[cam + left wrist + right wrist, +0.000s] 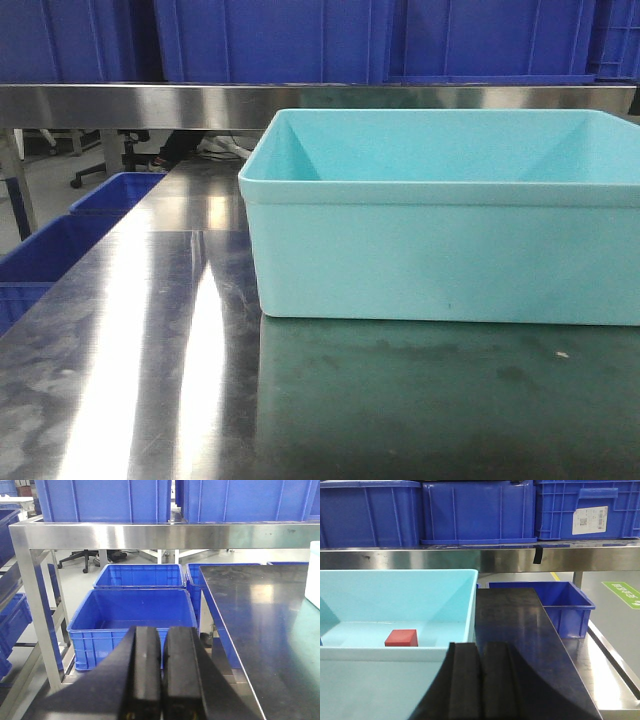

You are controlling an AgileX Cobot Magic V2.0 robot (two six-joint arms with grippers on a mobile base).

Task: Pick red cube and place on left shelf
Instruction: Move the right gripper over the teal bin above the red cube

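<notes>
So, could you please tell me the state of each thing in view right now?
Red cube: lying in the tub, not gripped.
Tub: upright, open, holding the cube.
Left gripper: shut, empty.
Right gripper: shut, empty.
Shelf: loaded with blue crates.
Lower crate: open, empty.

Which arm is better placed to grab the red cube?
Likely right: the right hand looks straight into the turquoise tub where the red cube lies; the left hand faces blue floor crates beside the table.
</notes>
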